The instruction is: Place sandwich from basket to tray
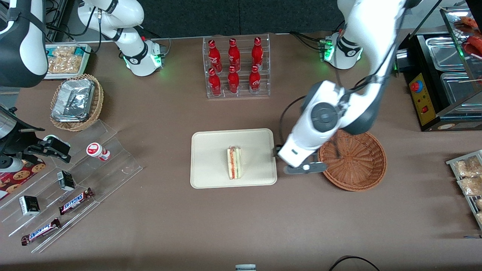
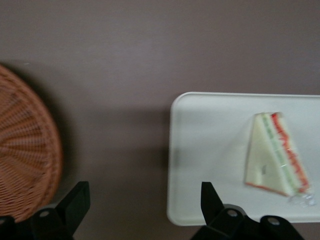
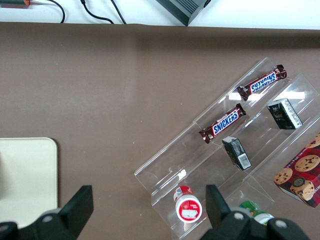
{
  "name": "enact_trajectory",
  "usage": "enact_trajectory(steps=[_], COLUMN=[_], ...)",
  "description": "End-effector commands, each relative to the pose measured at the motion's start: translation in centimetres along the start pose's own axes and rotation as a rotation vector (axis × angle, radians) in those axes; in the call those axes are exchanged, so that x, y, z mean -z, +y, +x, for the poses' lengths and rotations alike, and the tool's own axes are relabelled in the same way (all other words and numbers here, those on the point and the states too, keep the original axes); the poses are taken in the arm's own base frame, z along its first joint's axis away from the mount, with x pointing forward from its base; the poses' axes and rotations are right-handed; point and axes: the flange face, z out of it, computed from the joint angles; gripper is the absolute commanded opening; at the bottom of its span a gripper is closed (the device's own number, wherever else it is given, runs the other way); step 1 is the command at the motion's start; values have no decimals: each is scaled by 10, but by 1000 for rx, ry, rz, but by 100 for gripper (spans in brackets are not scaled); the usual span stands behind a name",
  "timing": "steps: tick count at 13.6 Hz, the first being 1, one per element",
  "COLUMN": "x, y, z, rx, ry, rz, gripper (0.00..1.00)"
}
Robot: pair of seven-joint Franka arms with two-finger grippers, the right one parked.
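The sandwich [image 1: 234, 162], a pale wedge with red and green layers, lies near the middle of the cream tray [image 1: 211, 150]. The wrist view shows the sandwich [image 2: 275, 155] resting free on the tray [image 2: 210, 140]. The reddish-brown basket [image 1: 354, 162] stands beside the tray toward the working arm's end and holds nothing. My gripper [image 1: 292, 158] hangs above the bare table in the gap between tray and basket. Its fingers [image 2: 144, 190] are open and empty, with one fingertip [image 2: 207, 192] over the tray's edge and the other near the basket [image 2: 25, 150].
A clear rack of red bottles [image 1: 236, 67] stands farther from the camera than the tray. A tan basket with foil trays [image 1: 76, 101] and an acrylic stand with Snickers bars [image 1: 75, 201] sit toward the parked arm's end. A food warmer [image 1: 444, 75] and snack packs [image 1: 467, 173] are at the working arm's end.
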Motion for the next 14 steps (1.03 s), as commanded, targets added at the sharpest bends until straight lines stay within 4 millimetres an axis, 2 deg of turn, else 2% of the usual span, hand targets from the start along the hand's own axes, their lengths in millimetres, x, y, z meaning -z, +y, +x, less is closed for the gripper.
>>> enact_trajectory(steps=[1,4,9,11,14], x=[23,57,136,167,201], y=[-53,-122,-216,-230,-233], z=[-28,-34,-54,-69,-75], rx=[-48,-88,-124,-122,-119], ry=[-10,-32,-68,-63,-64], rz=[5,22,31,41,100], gripper=[99,99,99,99,99])
